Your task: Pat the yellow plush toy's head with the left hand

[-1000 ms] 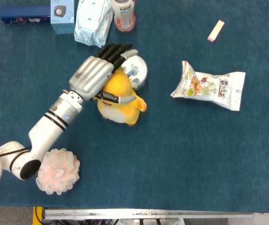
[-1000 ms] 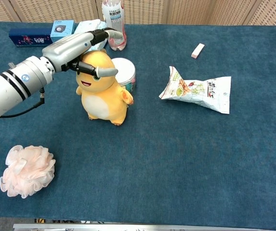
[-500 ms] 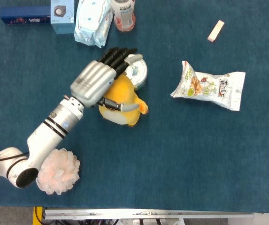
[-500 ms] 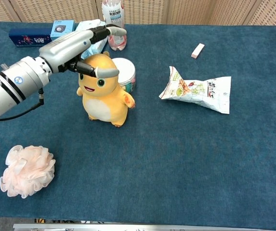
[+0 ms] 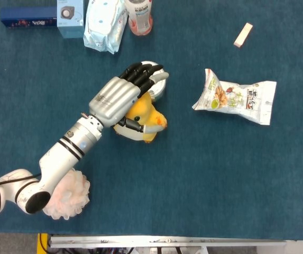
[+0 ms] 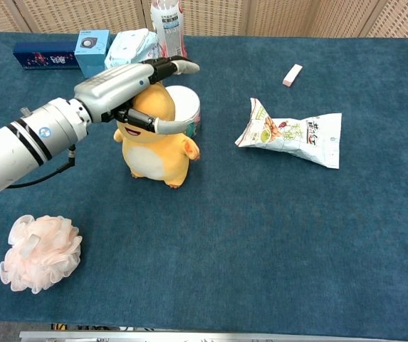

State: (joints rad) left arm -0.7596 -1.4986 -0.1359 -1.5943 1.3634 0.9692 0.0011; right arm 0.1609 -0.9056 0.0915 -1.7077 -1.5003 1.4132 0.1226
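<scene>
The left robot hand (image 6: 129, 89) lies flat, palm down, on top of the yellow plush toy's (image 6: 157, 142) head — fingers (image 5: 140, 74) stretched out side by side and holding nothing, thumb angled across the toy's face. The toy stands upright on the blue worktop (image 6: 260, 235), left of centre, just in front of a round white tin (image 6: 186, 107). A snack bag (image 6: 293, 139) lies well apart to the right, a pink bath pouf (image 6: 40, 253) near the front left edge — boxes, a wipes pack (image 5: 104, 24) and a bottle (image 5: 139, 15) line the far side. The right robot hand appears in neither view
</scene>
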